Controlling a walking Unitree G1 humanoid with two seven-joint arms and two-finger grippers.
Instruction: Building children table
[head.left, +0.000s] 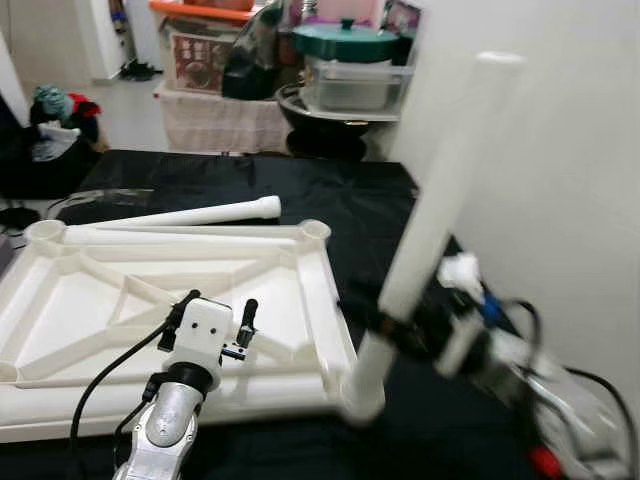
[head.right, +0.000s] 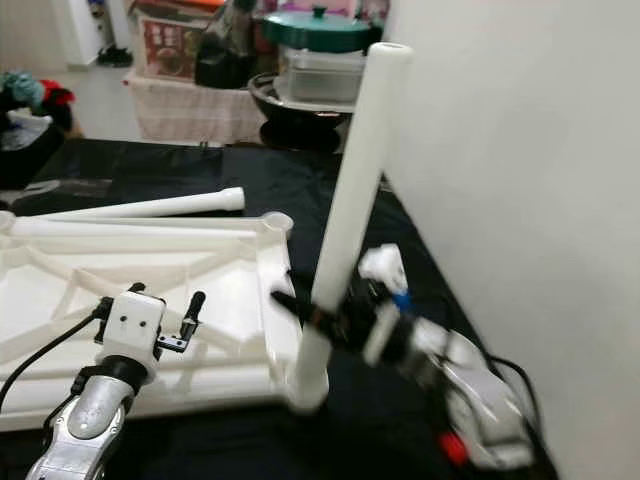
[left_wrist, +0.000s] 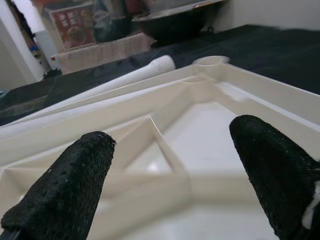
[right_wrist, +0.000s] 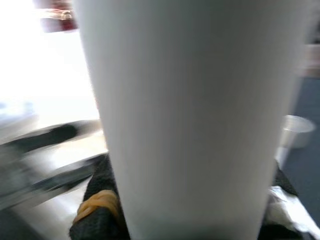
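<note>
A white plastic tabletop (head.left: 150, 300) lies upside down on a black cloth (head.left: 350, 200). At its near right corner, the right gripper (head.left: 395, 325) pinches a white table leg (head.left: 430, 210), which stands tilted in the corner socket. The left gripper (head.left: 215, 312) hovers over the tabletop, fingers (left_wrist: 65, 185) spread apart. Another leg (head.left: 200, 213) lies beside the far edge.

You see the white ribbed tabletop (head.left: 150, 300) lying underside-up on black cloth. One white leg (head.left: 440, 200) stands tilted in its near corner socket; another leg (head.left: 200, 214) lies beyond it.
</note>
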